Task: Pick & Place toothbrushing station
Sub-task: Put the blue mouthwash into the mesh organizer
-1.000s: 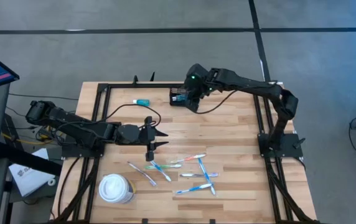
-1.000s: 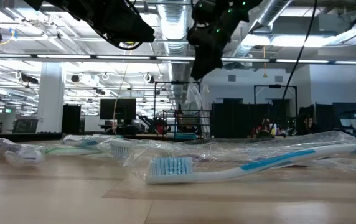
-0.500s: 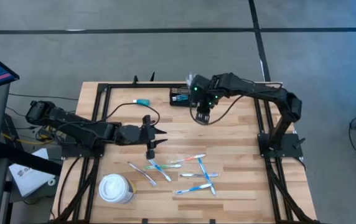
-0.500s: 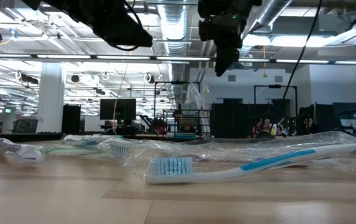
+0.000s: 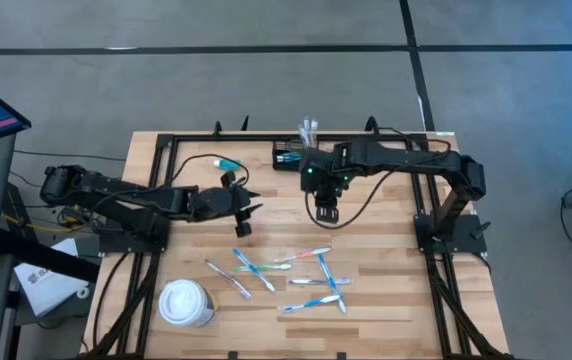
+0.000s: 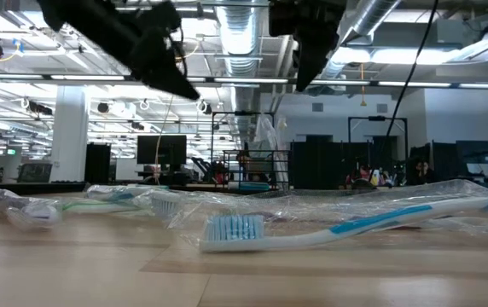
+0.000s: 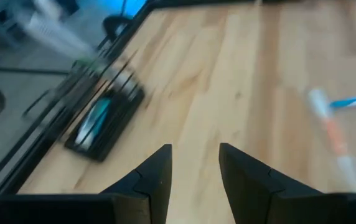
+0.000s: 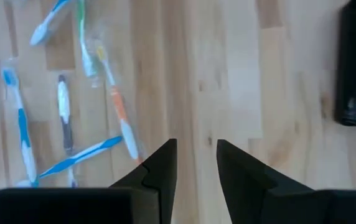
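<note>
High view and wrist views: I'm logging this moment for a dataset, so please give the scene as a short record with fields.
station: black wire-mesh organiser, at the table's far edge, a wrapped item standing in it
toothbrushes: several wrapped toothbrushes scattered flat on the near half of the table
cup: white lidded paper cup, near left corner
tube: small teal tube, left of the organiser
left gripper: open, empty, above bare wood
right gripper: open, empty, between organiser and toothbrushes

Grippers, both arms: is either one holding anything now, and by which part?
Nothing is held. The left gripper and the right gripper each show an empty gap between their fingers, above bare wooden table.
</note>
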